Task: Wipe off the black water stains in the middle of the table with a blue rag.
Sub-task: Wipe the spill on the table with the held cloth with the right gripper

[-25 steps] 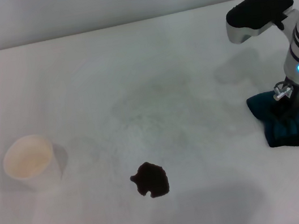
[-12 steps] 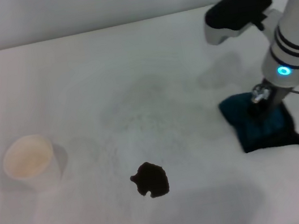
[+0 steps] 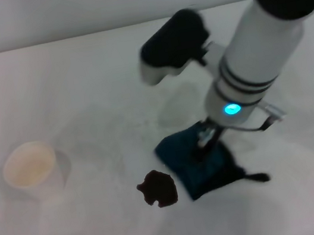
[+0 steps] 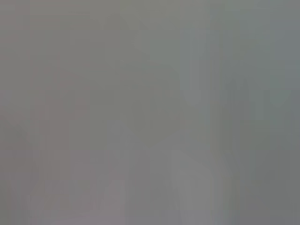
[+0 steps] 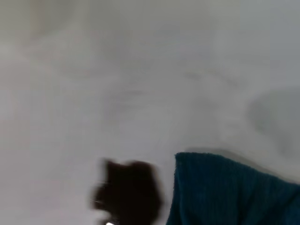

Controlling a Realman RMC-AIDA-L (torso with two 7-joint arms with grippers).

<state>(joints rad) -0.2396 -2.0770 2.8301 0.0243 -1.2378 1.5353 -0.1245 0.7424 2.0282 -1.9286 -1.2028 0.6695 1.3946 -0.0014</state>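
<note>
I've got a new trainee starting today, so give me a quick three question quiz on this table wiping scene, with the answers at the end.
1. True or false: the blue rag already covers the dark stain.
2. Which thing stands at the table's left side? A) a paper cup B) a bottle C) a plate
3. Fill in: the right gripper holds the ____.

Key
1. False. The rag lies just beside the stain, on its right in the head view, and the whole stain shows.
2. A.
3. Rag. The left gripper is not in view.
</note>
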